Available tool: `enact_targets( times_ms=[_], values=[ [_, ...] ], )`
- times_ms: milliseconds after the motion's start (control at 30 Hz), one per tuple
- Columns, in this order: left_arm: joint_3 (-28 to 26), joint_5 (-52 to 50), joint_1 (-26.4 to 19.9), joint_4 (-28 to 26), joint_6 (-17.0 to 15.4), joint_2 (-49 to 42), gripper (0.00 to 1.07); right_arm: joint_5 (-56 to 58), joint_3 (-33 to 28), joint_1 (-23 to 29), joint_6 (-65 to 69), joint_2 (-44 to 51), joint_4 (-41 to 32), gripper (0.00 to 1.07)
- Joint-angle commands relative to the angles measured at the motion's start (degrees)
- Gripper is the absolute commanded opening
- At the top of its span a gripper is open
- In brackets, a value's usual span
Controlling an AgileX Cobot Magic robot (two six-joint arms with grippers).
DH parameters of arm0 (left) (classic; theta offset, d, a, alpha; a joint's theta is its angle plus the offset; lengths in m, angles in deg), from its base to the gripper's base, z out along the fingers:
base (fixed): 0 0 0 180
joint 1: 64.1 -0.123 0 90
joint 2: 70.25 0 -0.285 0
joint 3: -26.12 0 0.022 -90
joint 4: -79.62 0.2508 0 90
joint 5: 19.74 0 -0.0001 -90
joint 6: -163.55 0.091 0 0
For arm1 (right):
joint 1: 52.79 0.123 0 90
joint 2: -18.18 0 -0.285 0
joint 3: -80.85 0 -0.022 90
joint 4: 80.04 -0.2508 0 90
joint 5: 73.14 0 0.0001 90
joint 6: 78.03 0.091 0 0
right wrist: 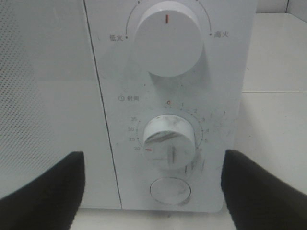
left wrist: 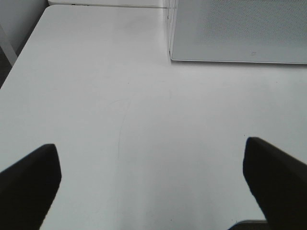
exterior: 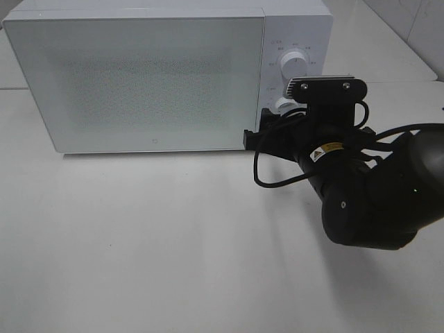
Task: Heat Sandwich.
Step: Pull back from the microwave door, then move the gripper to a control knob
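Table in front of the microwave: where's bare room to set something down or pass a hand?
Bare: the wide table stretch in front of the microwave, beside the right arm; also the table under the open left gripper. Crowded: the knob panel, where the right gripper sits open before the timer knob.

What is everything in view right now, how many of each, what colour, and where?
microwave: one, white, at the back of the table, door shut
power knob: one, white with a red mark, top of the microwave's control panel
timer knob: one, white with a red mark, below the power knob
button: one, white, round, under the timer knob
table: one, white, beneath everything
right arm: one, black, reaching toward the control panel
right gripper: one, black, open, in front of the timer knob
left gripper: one, black, open, above bare table
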Motion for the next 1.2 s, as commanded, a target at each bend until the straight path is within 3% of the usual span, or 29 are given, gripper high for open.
enact_targets(
  times_ms=[33, 533, 767, 933, 1000, 1033, 1133, 1200],
  values=[
    [0.1, -0.5, 0.0, -0.1, -0.2, -1.5, 0.98, 1.0, 1.9, -1.7, 0.7, -1.3, 1.5, 0.76],
    [0.1, -0.5, 0.0, -0.1, -0.2, -1.5, 0.98, 3.6, 9.2, -6.2, 0.7, -6.6, 5.2, 0.75],
    [0.1, -0.5, 0.0, -0.1, -0.2, -1.5, 0.98, 3.8, 9.5, -6.2, 0.7, -7.0, 5.5, 0.71],
    [0.1, -0.5, 0.0, -0.1, -0.2, -1.5, 0.98, 3.3, 9.5, -6.2, 0.7, -7.0, 5.3, 0.54],
    [0.1, -0.5, 0.0, -0.1, -0.2, -1.5, 0.98, 2.5, 9.5, -6.2, 0.7, -7.0, 5.3, 0.37],
    [0.1, -0.5, 0.0, -0.1, -0.2, -1.5, 0.98, 2.5, 9.5, -6.2, 0.7, -7.0, 5.3, 0.37],
    [0.1, -0.5, 0.0, -0.1, -0.2, -1.5, 0.98, 1.8, 9.5, -6.2, 0.7, -7.0, 5.3, 0.13],
    [0.1, -0.5, 0.0, -0.1, -0.2, -1.5, 0.98, 1.8, 9.5, -6.2, 0.7, -7.0, 5.3, 0.1]
  ],
)
